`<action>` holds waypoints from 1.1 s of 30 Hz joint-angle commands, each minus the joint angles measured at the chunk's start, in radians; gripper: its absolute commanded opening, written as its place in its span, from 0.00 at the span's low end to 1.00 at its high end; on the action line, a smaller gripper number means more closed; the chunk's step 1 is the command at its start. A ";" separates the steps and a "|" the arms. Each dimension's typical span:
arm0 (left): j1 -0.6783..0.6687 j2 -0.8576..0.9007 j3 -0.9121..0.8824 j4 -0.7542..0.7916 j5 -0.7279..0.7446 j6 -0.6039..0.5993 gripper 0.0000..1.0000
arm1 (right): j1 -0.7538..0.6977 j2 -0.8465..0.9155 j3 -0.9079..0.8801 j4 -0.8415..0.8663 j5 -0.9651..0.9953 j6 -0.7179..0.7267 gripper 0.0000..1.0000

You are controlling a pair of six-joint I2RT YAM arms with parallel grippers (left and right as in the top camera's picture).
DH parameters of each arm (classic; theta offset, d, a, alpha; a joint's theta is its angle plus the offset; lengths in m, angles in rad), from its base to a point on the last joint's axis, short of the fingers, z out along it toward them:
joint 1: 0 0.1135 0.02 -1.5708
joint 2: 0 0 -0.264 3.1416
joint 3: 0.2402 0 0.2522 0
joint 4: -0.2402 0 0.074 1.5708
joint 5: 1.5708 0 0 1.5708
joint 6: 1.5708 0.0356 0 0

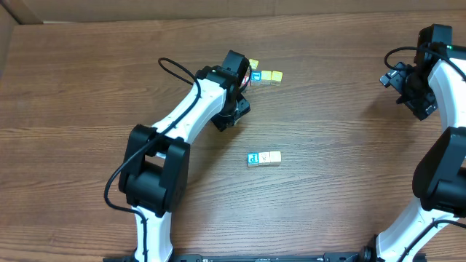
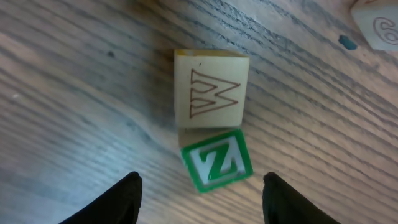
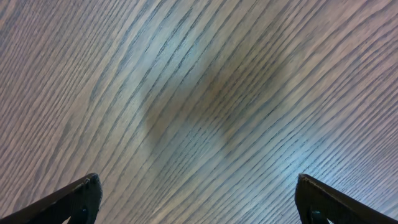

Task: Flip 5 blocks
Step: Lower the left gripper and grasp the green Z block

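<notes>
Green-faced wooden "Z" cube (image 2: 216,160), lower centre of left wrist view, touching cream "W"-marked cube (image 2: 211,90) above. L gripper (image 2: 202,182) jaws spread, holding nothing; R gripper (image 3: 198,183) jaws spread wide.

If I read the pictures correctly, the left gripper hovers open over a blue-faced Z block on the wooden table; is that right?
Not quite: the Z block is green-faced, not blue-faced. The left wrist view shows it on the wooden table, with the left gripper hovering open over it, as you say.
</notes>
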 commanded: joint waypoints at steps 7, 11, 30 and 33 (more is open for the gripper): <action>-0.007 0.027 -0.005 0.035 -0.020 0.021 0.46 | 0.000 -0.027 0.017 0.002 0.010 -0.004 1.00; -0.012 0.027 -0.005 0.037 -0.023 0.021 0.47 | 0.000 -0.027 0.017 0.002 0.010 -0.004 1.00; -0.027 0.027 -0.018 0.063 -0.095 -0.037 0.50 | 0.000 -0.027 0.017 0.002 0.010 -0.004 1.00; -0.029 0.027 -0.018 0.063 -0.093 -0.036 0.50 | 0.000 -0.027 0.017 0.001 0.010 -0.004 1.00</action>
